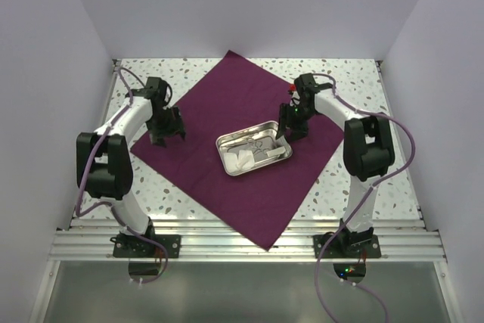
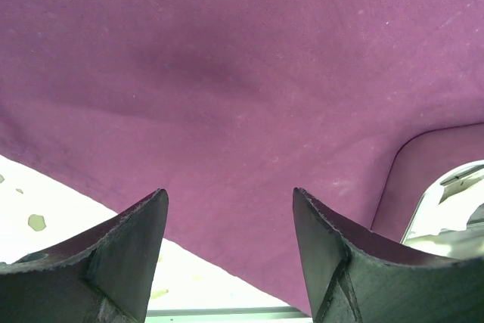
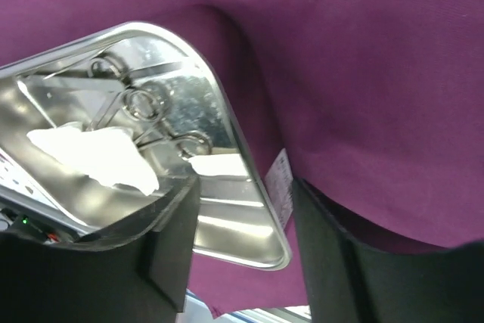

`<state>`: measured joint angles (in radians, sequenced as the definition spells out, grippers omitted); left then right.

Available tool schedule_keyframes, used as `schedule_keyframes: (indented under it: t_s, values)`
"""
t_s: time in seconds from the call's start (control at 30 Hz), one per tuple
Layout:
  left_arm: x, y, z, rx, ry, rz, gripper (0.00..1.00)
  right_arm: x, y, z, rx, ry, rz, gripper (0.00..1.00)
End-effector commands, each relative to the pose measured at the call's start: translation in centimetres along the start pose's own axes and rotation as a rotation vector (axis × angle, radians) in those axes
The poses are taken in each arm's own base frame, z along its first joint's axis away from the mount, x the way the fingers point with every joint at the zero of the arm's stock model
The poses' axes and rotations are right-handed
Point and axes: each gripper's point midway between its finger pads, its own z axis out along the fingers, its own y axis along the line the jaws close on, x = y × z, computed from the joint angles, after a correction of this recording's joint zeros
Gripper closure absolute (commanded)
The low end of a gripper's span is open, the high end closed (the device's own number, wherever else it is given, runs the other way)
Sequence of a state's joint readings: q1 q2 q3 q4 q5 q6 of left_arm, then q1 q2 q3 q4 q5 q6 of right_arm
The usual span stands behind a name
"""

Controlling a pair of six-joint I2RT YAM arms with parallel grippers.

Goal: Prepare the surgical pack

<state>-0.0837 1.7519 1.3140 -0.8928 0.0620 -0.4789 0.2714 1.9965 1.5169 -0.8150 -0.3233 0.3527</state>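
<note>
- Left gripper: jaws spread wide with nothing between them, so it is released. It hangs low over the left part of the plum cloth.
- Ahead of its fingers the fabric is bare and has one shallow dimple. Behind and beside one finger the cloth's edge runs out, and the speckled table shows past it.
- To this gripper's right, apart from it, sits the steel tray. Only a corner of it reaches the edge of the left wrist view.
- Overhead, the cloth lies flat as a diamond, with the tray about at its middle.
- Inside the tray are white gauze pads and silvery ring-handled instruments. The rings lie just beside the gauze.
- Right gripper: jaws apart and set astride the tray's near rim. One finger is over the tray floor and the other is outside, over the cloth. There is a gap on both sides of the rim, so it is released and not pinching.
- A small pale patch of the speckled table is mirrored in the tray's outer wall between those fingers, just beside the rim.
</note>
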Motion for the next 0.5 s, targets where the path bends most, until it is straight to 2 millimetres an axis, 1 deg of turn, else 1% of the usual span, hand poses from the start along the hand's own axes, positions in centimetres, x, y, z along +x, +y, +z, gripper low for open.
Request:
schedule_keyframes:
  t_s: [0.0, 0.07, 0.1, 0.2, 0.27, 0.3, 0.33, 0.47]
  values:
    - [-1.7, -0.4, -1.7, 0.017, -0.091, -0.004, 0.3, -0.9, -0.3, -0.3, 0.025, -0.029, 0.033, 0.47]
    - [-2.1, -0.6, -2.5, 0.028, -0.116, -0.007, 0.3, -0.9, -0.3, 0.1, 0.044, -0.024, 0.041, 0.49]
    - [-2.3, -0.4, -2.6, 0.013, -0.127, -0.014, 0.3, -1.0, -0.2, 0.2, 0.043, -0.028, 0.04, 0.53]
    - [-2.8, -0.4, -3.7, 0.007, -0.152, -0.02, 0.29, -0.9, 0.1, 0.8, 0.061, -0.018, 0.045, 0.59]
    - [-3.2, -0.7, -4.4, 0.013, -0.165, -0.023, 0.3, -0.8, 0.4, 1.0, 0.065, -0.016, 0.061, 0.66]
    - [-3.6, -0.3, -4.6, -0.01, -0.183, -0.028, 0.3, -0.9, 0.4, 1.0, 0.075, -0.02, 0.07, 0.67]
    - [-3.9, -0.4, -5.2, -0.01, -0.197, -0.031, 0.29, -0.9, 0.4, 1.1, 0.079, -0.021, 0.083, 0.71]
    - [-4.1, -0.3, -5.9, -0.015, -0.219, -0.043, 0.29, -1.0, 1.0, 1.1, 0.085, -0.031, 0.117, 0.77]
